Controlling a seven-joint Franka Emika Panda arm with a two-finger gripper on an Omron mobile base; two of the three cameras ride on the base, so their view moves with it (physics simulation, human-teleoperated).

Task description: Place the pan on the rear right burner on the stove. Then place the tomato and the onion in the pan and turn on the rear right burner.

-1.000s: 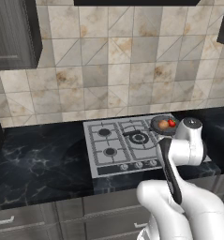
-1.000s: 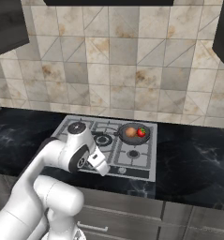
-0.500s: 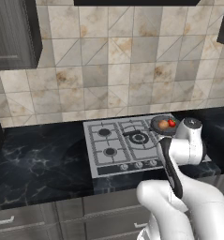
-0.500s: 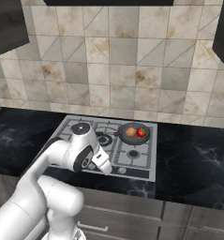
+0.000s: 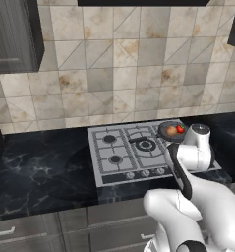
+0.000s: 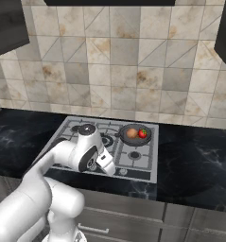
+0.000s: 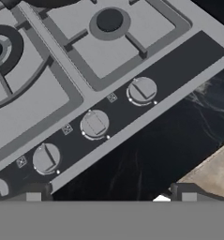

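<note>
The gripper (image 7: 111, 197) is held with its fingers apart and empty, just in front of the stove's (image 7: 108, 56) knob row (image 7: 94, 124). The knobs lie directly ahead — their line is seen running diagonally across the hand view. Behind them, on the rear right burner, the pan (image 6: 135, 134) is seated with onion (image 6: 132, 133) and tomato (image 6: 143, 133) inside — its handle points left, toward the central burner.
</note>
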